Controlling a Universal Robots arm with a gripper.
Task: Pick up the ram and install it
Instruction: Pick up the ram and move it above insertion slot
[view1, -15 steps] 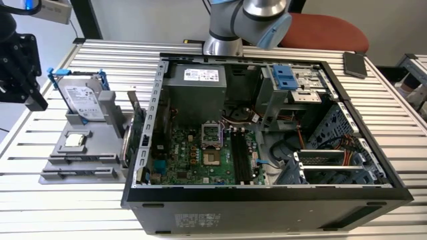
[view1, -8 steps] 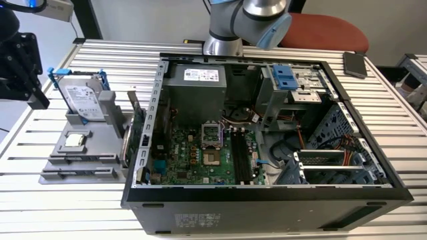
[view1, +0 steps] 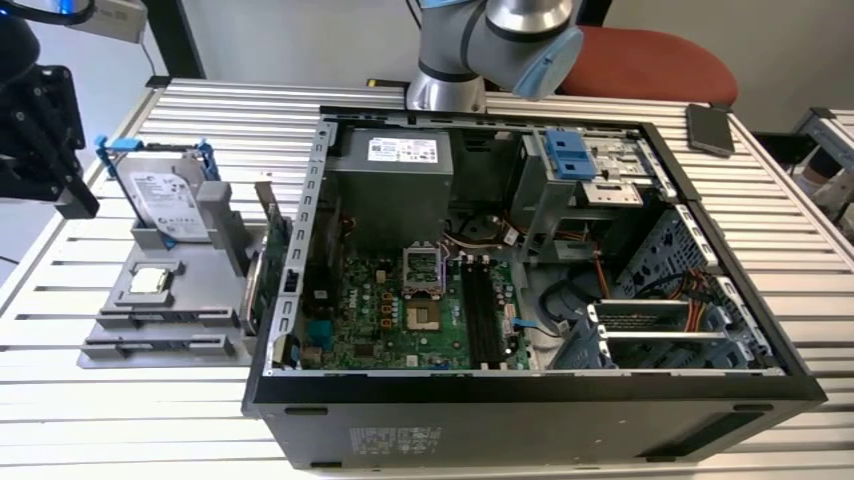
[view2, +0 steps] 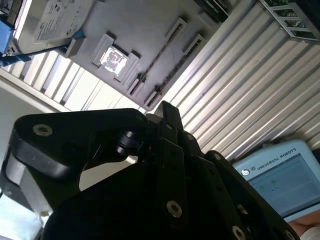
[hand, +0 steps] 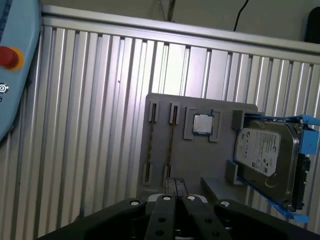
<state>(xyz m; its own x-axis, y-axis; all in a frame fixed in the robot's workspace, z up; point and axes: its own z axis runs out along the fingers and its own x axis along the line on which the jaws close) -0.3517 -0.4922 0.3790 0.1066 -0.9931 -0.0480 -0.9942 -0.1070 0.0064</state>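
At the exterior view's left, the gripper (hand: 177, 187) hangs over the gray fixture (view1: 167, 300), its fingers (hand: 170, 191) together on nothing. The ram (hand: 171, 145) seems to be the thin strip standing edge-on in a long fixture slot, untouched. Fingers this closed could strike its edge or snag the slot clips. Rightward, the hard drive (view1: 171, 200) and the power supply (view1: 387, 195) in the computer case (view1: 747, 330) carry white labels, print illegible
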